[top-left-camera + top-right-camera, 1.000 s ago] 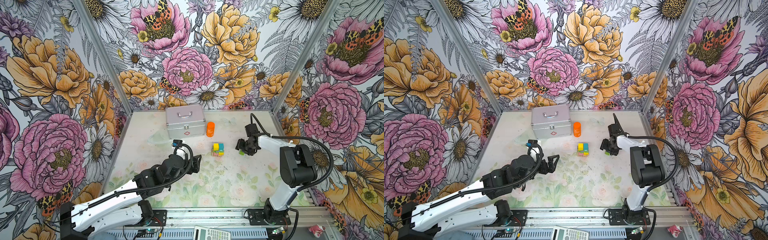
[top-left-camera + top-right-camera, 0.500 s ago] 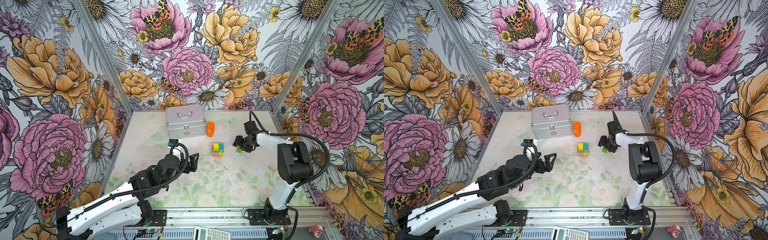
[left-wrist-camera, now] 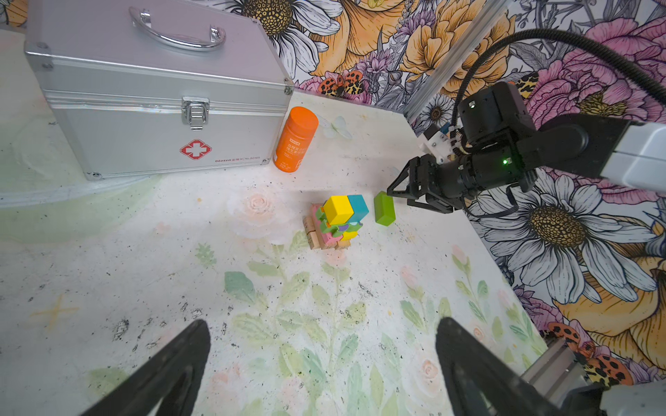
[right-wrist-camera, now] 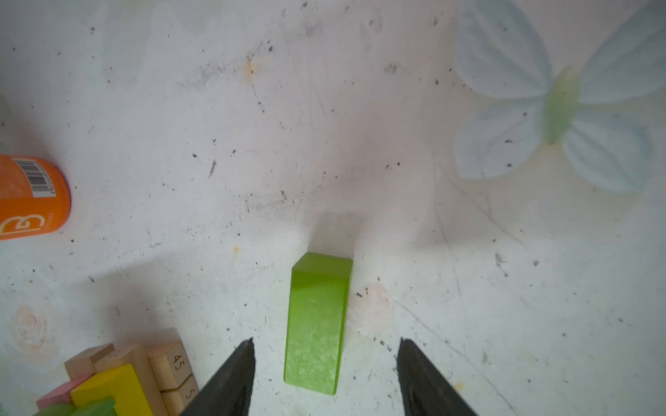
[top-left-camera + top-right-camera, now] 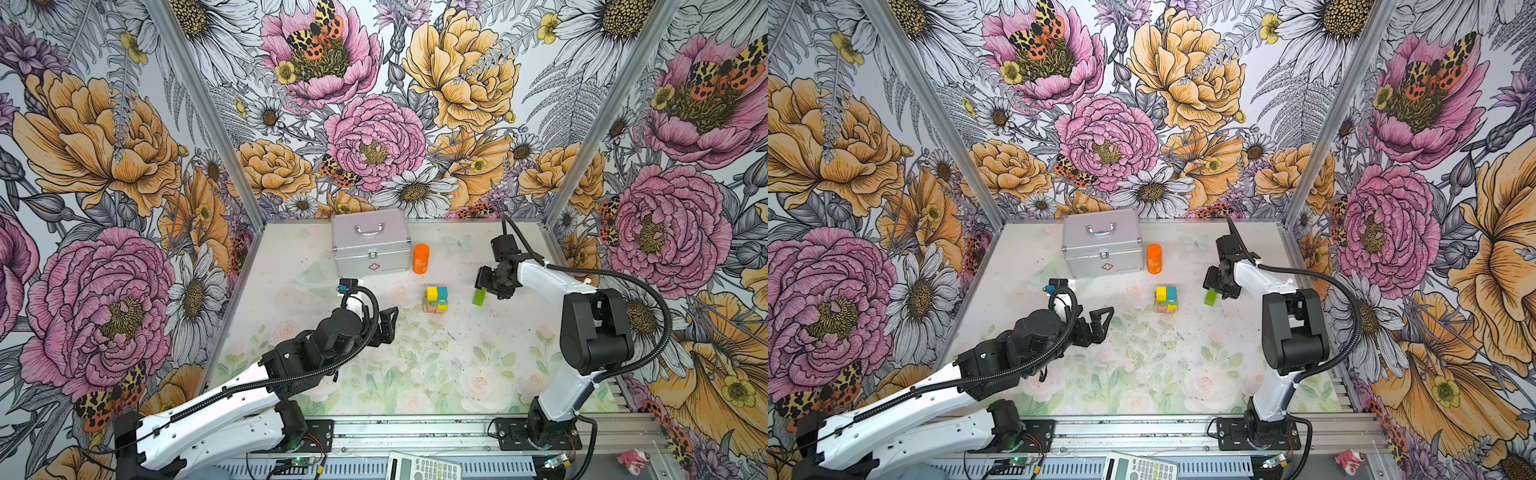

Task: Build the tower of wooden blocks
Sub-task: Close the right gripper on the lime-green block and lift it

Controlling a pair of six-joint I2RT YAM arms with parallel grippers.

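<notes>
The tower [image 5: 435, 297] [image 5: 1166, 298] [image 3: 338, 223] is a short stack with tan and pink planks at its base and a yellow and a teal cube on top. Just right of it, a lime-green bar [image 5: 478, 297] [image 5: 1210, 297] [image 3: 384, 209] [image 4: 317, 324] lies flat on the table. My right gripper [image 5: 486, 291] [image 5: 1214, 289] [image 3: 398, 196] [image 4: 326, 340] is open around that bar, with a gap on each side. My left gripper [image 5: 388, 322] [image 5: 1104, 324] [image 3: 324, 322] is wide open and empty, in front and to the left of the tower.
A silver metal case [image 5: 370, 245] stands at the back, with an orange bottle [image 5: 420, 258] beside it, just behind the tower. The right wall post rises close behind the right arm. A calculator [image 5: 424, 467] lies on the front rail.
The right gripper shifted slightly up and back over the green bar, and more of the bar shows. The left arm barely moved, still open.
</notes>
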